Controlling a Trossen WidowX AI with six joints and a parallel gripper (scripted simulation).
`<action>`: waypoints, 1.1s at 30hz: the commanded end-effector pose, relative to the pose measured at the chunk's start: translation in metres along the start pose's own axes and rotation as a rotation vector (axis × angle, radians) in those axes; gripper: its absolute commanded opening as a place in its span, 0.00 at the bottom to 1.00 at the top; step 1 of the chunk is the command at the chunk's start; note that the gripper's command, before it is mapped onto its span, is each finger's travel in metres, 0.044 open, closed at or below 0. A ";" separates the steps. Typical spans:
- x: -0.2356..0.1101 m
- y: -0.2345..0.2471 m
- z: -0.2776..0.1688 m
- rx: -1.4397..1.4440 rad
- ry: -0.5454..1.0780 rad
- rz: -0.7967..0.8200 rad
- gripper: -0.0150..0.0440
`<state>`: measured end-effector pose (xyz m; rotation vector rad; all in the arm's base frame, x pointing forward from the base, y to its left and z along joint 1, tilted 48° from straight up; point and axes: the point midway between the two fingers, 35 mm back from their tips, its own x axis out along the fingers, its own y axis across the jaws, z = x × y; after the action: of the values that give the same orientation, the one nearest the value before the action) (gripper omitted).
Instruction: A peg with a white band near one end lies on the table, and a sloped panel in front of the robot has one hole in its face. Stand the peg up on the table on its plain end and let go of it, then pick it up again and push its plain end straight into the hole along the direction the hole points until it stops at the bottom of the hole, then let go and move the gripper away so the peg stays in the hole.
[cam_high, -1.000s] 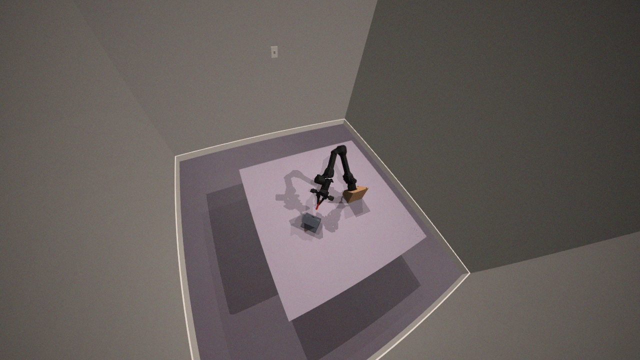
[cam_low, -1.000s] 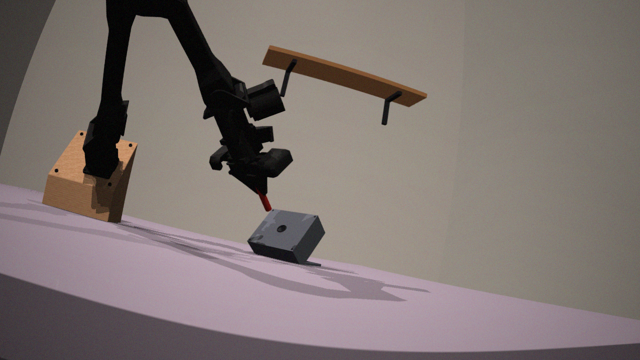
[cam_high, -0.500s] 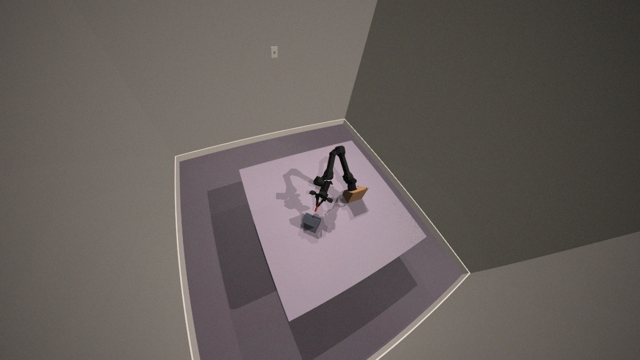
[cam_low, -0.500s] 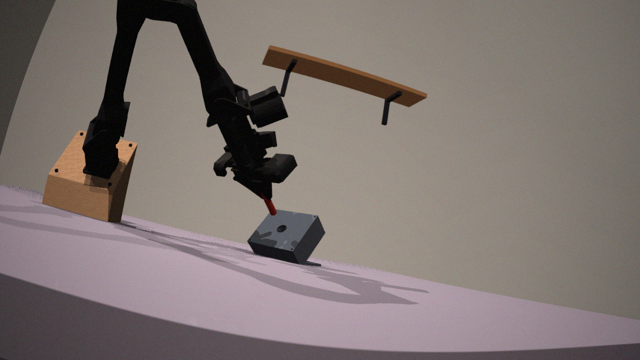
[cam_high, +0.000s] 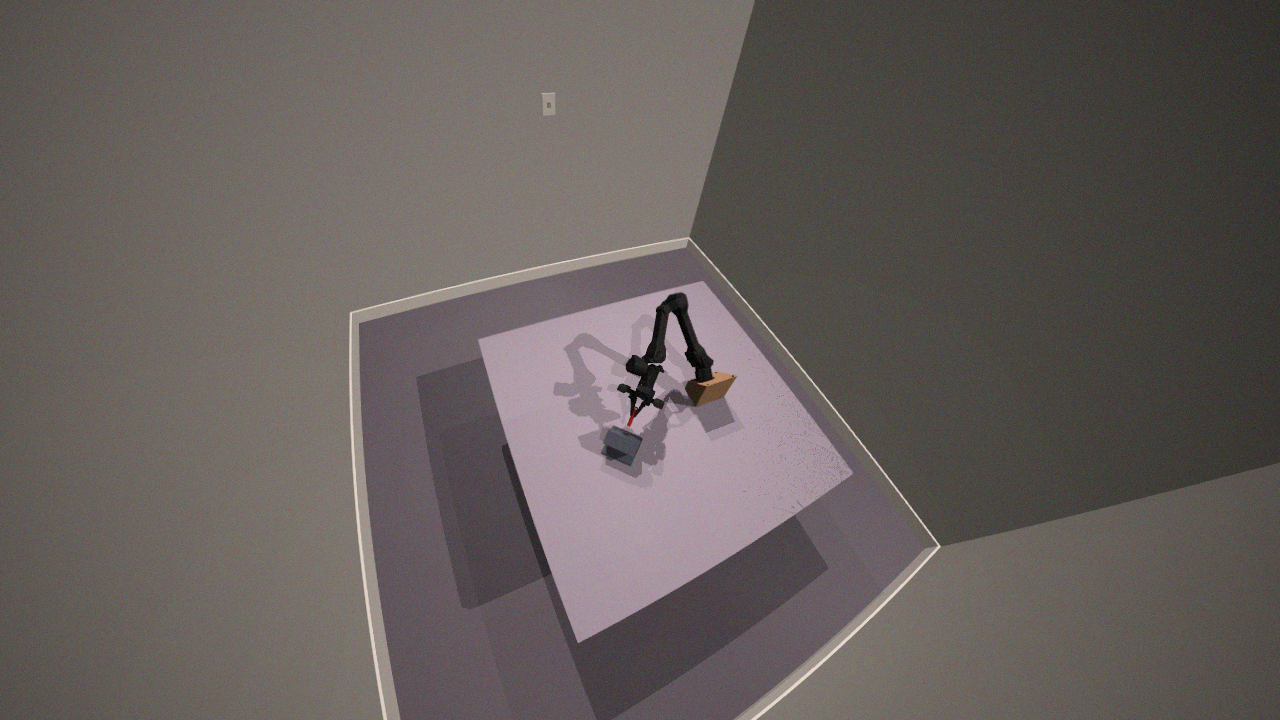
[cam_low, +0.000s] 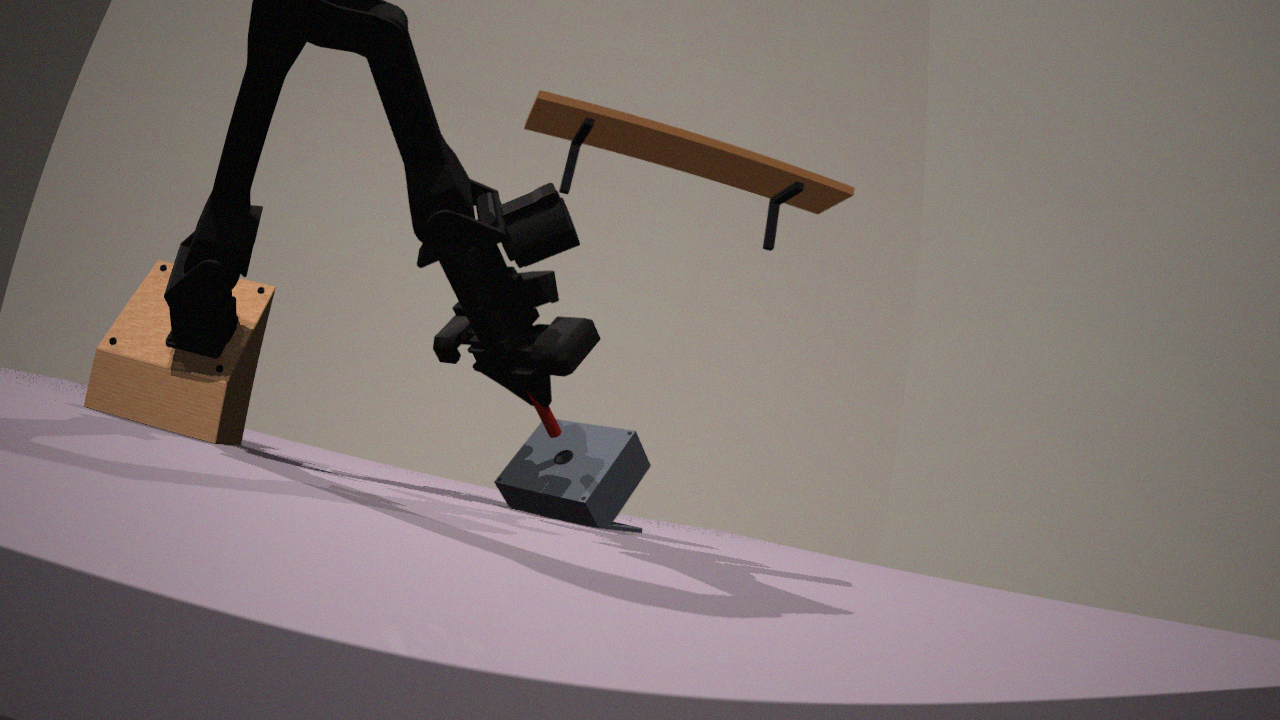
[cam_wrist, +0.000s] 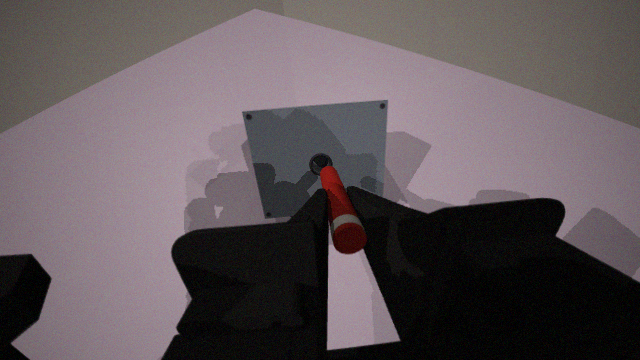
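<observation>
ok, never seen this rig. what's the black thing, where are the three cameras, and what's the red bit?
The black thing is a single robot arm bolted to a wooden block on a pale table. One picture looks down from high in the room, one from low beside the table, and one from a camera on the arm's wrist. The gripper is shut on a red peg, with its white band nearest the camera. The plain end points at the hole in a sloped grey panel; it is close, but not visibly inside.
</observation>
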<state>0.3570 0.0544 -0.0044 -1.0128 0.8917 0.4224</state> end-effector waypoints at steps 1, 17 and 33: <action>0.005 0.003 -0.002 -0.003 0.001 0.009 0.25; 0.014 0.002 -0.002 0.002 0.000 0.008 0.25; 0.026 0.002 -0.002 0.006 -0.001 0.005 0.25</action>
<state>0.3692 0.0514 -0.0253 -1.0037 0.8938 0.4208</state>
